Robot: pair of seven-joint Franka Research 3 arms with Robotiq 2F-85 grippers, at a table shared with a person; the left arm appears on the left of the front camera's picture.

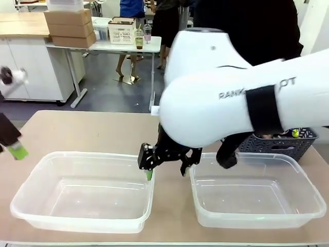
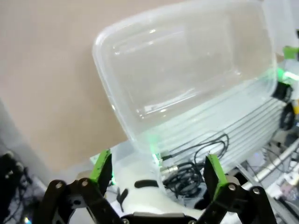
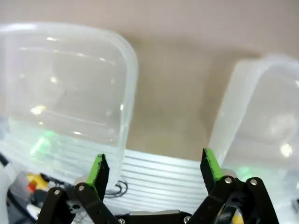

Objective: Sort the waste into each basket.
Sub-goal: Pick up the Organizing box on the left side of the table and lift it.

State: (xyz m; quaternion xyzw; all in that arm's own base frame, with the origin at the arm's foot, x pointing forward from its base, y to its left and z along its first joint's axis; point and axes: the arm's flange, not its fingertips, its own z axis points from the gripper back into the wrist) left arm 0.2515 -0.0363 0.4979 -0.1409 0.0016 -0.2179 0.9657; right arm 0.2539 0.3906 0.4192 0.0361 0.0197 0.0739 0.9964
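The left tub (image 1: 77, 221) and right tub (image 1: 257, 218) lie empty, so sorting looks unstarted. The right gripper (image 1: 167, 165) hangs between them, fingers spread (left gripper (image 2: 159, 170) likewise); next it needs something to grasp.

The left tub (image 1: 31, 191) and the right tub (image 1: 310, 181) are clear and colourless, on a pale tan table (image 1: 92, 131). The right arm (image 1: 216, 98) is white with a black band (image 1: 263, 110) and grey lettering (image 1: 232, 94). The right gripper (image 3: 156, 164) is black with bright green pads (image 3: 99, 169) (the left gripper (image 2: 156, 161) likewise). At the table's far right edge, the basket (image 1: 277, 144) is dark grey with a woven pattern.
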